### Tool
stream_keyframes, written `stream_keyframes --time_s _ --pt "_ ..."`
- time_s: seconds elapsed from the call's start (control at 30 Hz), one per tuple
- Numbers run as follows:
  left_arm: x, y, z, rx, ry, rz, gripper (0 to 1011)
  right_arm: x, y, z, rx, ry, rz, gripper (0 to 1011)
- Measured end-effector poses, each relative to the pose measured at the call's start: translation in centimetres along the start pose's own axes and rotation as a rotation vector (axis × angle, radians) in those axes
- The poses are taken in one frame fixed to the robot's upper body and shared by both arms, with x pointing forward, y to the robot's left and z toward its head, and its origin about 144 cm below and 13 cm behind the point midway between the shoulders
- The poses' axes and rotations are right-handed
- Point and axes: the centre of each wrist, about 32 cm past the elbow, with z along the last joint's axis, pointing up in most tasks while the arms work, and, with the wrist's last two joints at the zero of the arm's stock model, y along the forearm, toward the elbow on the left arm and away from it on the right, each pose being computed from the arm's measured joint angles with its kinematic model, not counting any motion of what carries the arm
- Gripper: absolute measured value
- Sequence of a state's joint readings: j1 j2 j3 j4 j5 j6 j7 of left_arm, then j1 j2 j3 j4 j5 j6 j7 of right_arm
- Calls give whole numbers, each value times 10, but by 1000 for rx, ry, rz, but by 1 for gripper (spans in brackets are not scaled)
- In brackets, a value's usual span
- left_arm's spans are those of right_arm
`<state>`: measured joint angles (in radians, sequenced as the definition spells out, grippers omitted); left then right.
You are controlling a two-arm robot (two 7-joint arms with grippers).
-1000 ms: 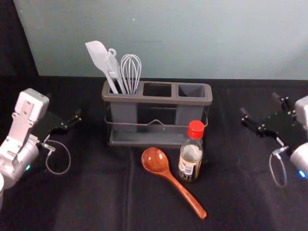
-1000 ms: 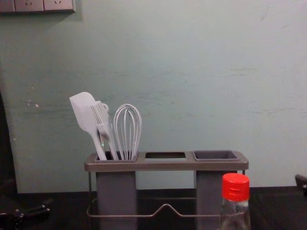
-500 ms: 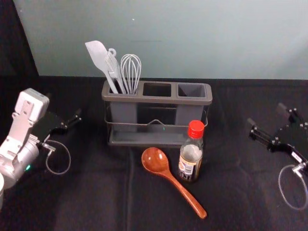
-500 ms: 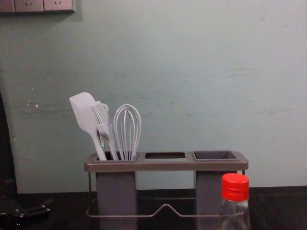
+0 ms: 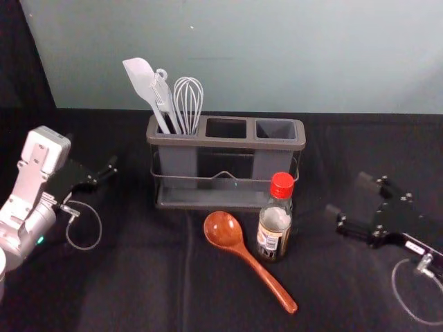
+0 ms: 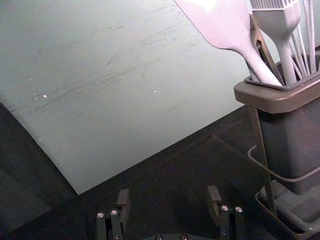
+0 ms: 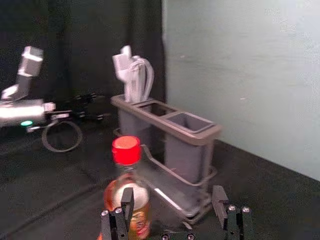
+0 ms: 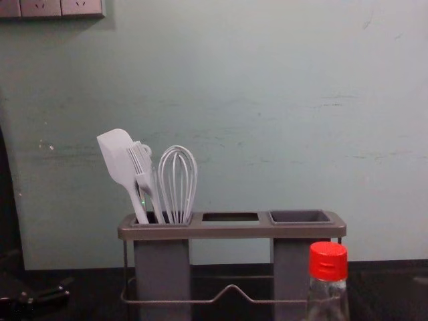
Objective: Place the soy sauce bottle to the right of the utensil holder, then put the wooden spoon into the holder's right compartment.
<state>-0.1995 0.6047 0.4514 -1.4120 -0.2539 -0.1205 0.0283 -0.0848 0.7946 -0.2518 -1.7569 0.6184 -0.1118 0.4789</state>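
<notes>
Red-capped, the soy sauce bottle (image 5: 274, 234) is seen upright right of centre in the head view, just beside the wooden spoon (image 5: 225, 231) and in front of the utensil holder (image 5: 226, 143). At centre right, the right gripper (image 5: 349, 194) is held empty, spread wide; the left gripper (image 6: 168, 192), also released, is parked at the left edge. The bottle is best approached level, gripped squarely round its body, and lifted clear of the spoon.

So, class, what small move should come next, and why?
Probably ease the open, empty right gripper leftward to the soy sauce bottle, since the bottle stands upright in front of the utensil holder, not yet to its right.
</notes>
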Motion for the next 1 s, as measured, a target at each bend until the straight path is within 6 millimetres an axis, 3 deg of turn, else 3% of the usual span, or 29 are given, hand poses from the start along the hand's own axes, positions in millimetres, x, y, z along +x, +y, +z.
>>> stream_keyframes --time_s 0.37,1.0 --pt "0 0 0 0 0 0 1005 6 25 1 14 -5 188 1003" --pt "0 0 0 0 0 0 1005 11 58 0 40 -16 236 1003"
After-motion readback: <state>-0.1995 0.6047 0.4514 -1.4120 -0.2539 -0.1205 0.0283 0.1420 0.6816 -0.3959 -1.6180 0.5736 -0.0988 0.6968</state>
